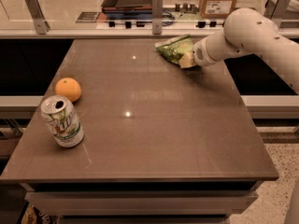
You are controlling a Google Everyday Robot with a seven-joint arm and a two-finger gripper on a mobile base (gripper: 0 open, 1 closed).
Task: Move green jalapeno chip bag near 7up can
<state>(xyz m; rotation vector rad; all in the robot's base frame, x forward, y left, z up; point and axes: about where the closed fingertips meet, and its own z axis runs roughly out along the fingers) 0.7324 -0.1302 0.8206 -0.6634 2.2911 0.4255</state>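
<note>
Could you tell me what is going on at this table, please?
The robot's arm reaches in from the right, and its gripper is at the green jalapeno chip bag, at the far side of the table. The 7up can stands upright at the near left corner, with an orange just behind it. The bag lies far across the table from the can, so the move is not yet done.

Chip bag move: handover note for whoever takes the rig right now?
Gripper is at the table's far right, against the green jalapeno chip bag; grasp not confirmed.
7up can stands at the near left, with the orange just behind it.
Done: gripper at the bag.
Left: carry the bag across and set it beside the can.
</note>
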